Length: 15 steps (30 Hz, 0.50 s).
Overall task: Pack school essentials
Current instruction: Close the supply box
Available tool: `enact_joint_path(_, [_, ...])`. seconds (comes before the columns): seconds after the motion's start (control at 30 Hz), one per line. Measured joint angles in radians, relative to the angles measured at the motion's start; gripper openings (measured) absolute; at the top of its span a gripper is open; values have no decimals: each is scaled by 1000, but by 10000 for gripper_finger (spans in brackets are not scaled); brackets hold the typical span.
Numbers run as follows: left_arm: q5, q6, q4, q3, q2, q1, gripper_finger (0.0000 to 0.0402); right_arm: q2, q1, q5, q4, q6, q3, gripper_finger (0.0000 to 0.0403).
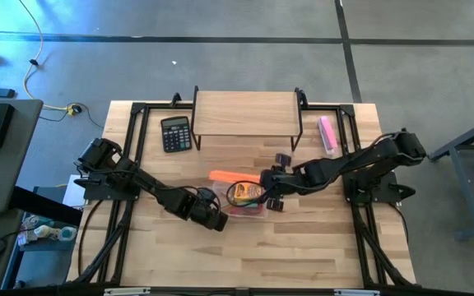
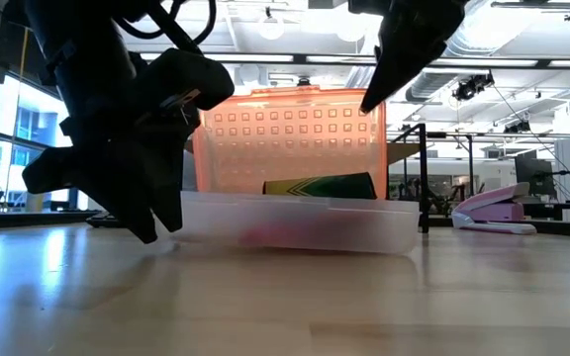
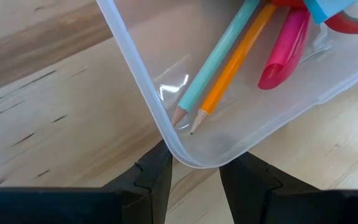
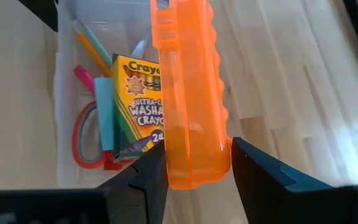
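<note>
A clear pencil box (image 1: 249,207) rests on its bottom on the table's middle, and its orange lid (image 2: 290,138) stands upright. Inside lie a yellow-green crayon box (image 4: 138,99), red-handled scissors (image 4: 82,143), a light blue notepad (image 4: 104,112), a pink pen (image 3: 284,50), and turquoise (image 3: 216,62) and orange (image 3: 235,62) pencils. My left gripper (image 3: 194,183) is at the box's near left corner. My right gripper (image 4: 197,171) is at the lid's free edge. My left gripper has the rounded corner of the clear box's base (image 3: 191,163) between its two fingertips. The fingers slant down at it from the table's left. The box stays flat on the table. My right gripper straddles the lid's free edge (image 4: 194,180), with one finger on each face. It comes slanting down from the table's right. The lid stands upright on its hinge.
A wooden riser shelf (image 1: 245,115) stands at the table's back, with a black calculator (image 1: 175,133) to its left and a pale pink oblong block (image 1: 327,131) to its right. Bare tabletop lies toward the near edge.
</note>
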Motion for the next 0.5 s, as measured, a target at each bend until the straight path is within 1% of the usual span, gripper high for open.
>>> enact_joint_path(0.27, [6, -23, -2, 0, 0, 0, 117, -3, 0, -55, -7, 87, 1, 148])
enact_joint_path(0.5, [10, -23, -2, 0, 0, 0, 117, -2, 17, -37, -10, 95, 1, 148])
